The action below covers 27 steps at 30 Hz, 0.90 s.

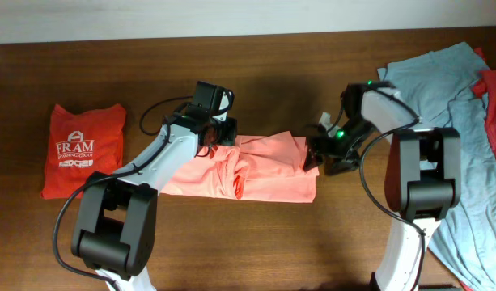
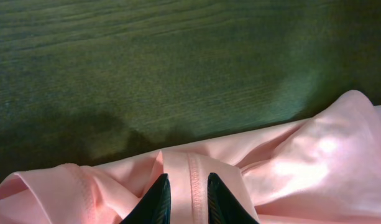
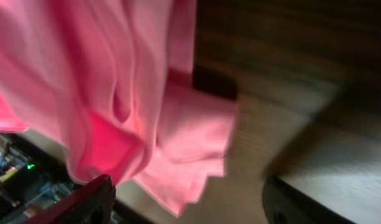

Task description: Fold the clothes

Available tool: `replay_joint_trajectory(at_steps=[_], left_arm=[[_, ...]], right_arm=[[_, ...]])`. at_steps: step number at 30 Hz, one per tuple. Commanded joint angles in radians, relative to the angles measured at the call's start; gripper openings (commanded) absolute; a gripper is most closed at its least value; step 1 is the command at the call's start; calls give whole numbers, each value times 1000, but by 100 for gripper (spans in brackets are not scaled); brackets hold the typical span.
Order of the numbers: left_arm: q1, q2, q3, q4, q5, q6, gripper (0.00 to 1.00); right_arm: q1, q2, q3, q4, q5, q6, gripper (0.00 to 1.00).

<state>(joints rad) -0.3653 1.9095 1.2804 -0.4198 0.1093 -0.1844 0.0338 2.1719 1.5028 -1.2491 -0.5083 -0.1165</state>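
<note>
Cloth lies bunched in the middle of the dark wooden table (image 1: 231, 65): a salmon-pink shirt (image 1: 264, 174), spread in a rough long rectangle with rumpled folds through its centre and its right end heaped a little higher.

The left gripper (image 1: 222, 133) sits at the shirt's upper left edge. In the left wrist view its two dark fingertips (image 2: 158, 200) stand close together, with a stitched hem of the pink fabric pinched between them, so this gripper is clamped on the shirt. Beyond the hem the fabric rises in soft ridges, with bare table past it.

The right gripper (image 1: 319, 153) is at the shirt's right end, by the upper right corner. The right wrist view is blurred, but its fingers (image 3: 84, 202) sit far apart at the two lower corners of the picture, so the jaws are wide open and grip nothing. Pink fabric hangs in folds in front of this camera on the left, and its layered corner lies on the wood.

An orange-red shirt (image 1: 82, 149) with white "FRAM" lettering lies folded into a neat square at the left of the table, well apart from the pink one. A grey-blue shirt (image 1: 442, 89) is spread loosely at the right side, with part of a red shirt (image 1: 495, 105) at the far right edge, lying partly under it.
</note>
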Motion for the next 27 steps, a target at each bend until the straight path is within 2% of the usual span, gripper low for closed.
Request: replay_joint_trajectory(at_steps=[1,8,14,19,20,21,22,23,24,25,27], left_arm=[[2,7,2,-18,-16,-2,21],[2,7,2,-95,-17,-2,21],[2,7,2,-113,-17,-2,21],[2,7,1,-128,-17,-2,21],[2,7,1,-131,-17,-2,21],[2,7,1,-132,-18,-2,21],[2,7,1,-132,-17,-2,21],[2,7,1,-132,-17,-2,21],[2,7,1,-132,-17,-2,21],[2,7,1,-135,-17,-2,21],[2,7,2,-142,-17,-1,21]], right_arm=[[22,-26,-81,90,-39,52,81],[55,-25,-172,230,-68,113,83],[77,-25,-172,247,-68,137,67],[77,-25,-172,248,-68,137,66],[77,-25,-172,248,-68,137,64],[77,-25,-172,248,-68,137,56],[77,-25,-172,249,-68,137,43],[77,-25,-172,251,-68,137,23],[77,-26,-171,253,-68,137,13],[76,-26,-171,256,-67,137,5],[69,-26,-169,259,-59,137,4]])
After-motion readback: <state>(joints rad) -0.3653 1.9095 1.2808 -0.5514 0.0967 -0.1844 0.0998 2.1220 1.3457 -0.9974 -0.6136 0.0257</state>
